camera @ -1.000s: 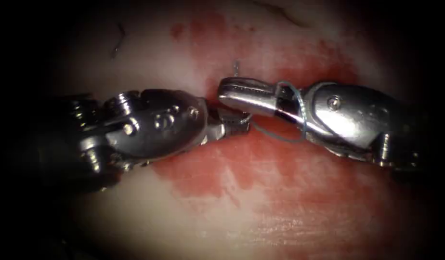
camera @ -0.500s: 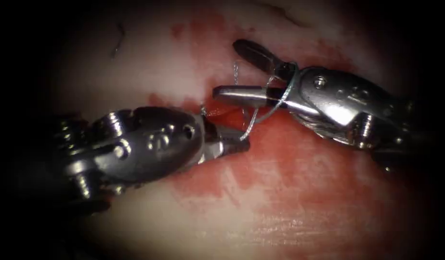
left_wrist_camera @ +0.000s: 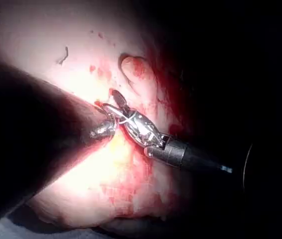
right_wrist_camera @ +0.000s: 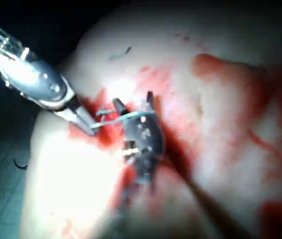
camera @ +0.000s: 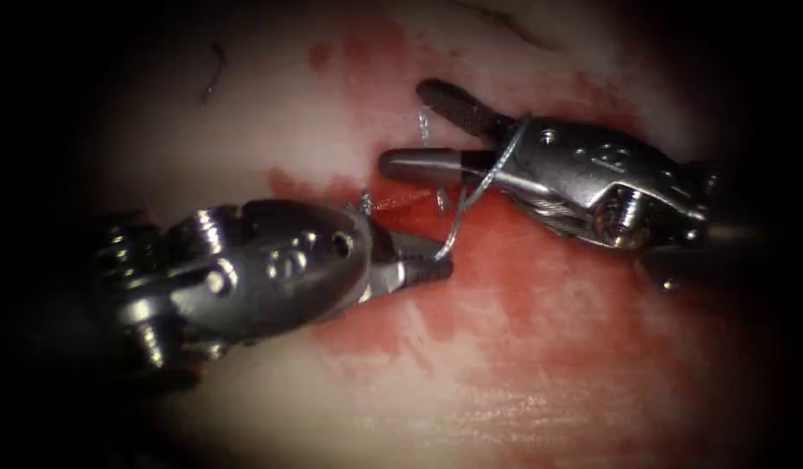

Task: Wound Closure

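Note:
My left tool [camera: 426, 267] comes in low from the left with its jaws shut on the thread [camera: 454, 227]. From there the thread rises to the right tool [camera: 408, 126] and wraps around the base of its jaws, which stand open with nothing between them. A short thread end [camera: 424, 122] sticks up from the tissue [camera: 271, 113] between the open jaws, and a small knot [camera: 364, 204] sits by the left tool's jaws. In the right wrist view the right tool [right_wrist_camera: 133, 102] gapes, with the thread [right_wrist_camera: 116, 119] running across to the left tool [right_wrist_camera: 88, 128].
Red fluid [camera: 523, 295] covers the tissue around and below both tools. A loose cut piece of thread [camera: 215, 71] lies on the pale tissue at the upper left; it also shows as a cut piece [right_wrist_camera: 118, 54] in the right wrist view.
The right tool's jaws have opened and it has risen a little. The left tool has drawn down and left with the thread, which now runs straighter from the loop on the right tool.

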Motion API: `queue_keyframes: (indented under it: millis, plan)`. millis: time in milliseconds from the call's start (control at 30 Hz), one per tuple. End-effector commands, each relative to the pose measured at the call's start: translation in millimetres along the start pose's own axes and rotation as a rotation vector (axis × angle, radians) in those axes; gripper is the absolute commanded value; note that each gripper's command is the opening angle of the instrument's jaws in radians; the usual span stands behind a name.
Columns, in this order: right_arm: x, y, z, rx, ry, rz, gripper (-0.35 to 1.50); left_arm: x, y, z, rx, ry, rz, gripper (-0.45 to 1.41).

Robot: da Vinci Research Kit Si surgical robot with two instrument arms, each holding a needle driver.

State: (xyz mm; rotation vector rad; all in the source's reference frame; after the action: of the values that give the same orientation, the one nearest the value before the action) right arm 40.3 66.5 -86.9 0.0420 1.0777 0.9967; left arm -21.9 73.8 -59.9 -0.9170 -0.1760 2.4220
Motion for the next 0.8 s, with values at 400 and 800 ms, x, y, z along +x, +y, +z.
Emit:
queue_keyframes:
  millis: [400, 800]
  plan:
    - [-3.0, 0.0, 2.4, 0.036, -0.049, 0.057, 0.89, 0.4, -0.3, 0.7, -0.004, 0.005, 0.002, -0.35]
    - [-2.8, -0.4, 1.6, 0.091, -0.069, 0.079, -0.35, 0.2, -0.6, 0.6, -0.007, 0.005, 0.004, -0.35]
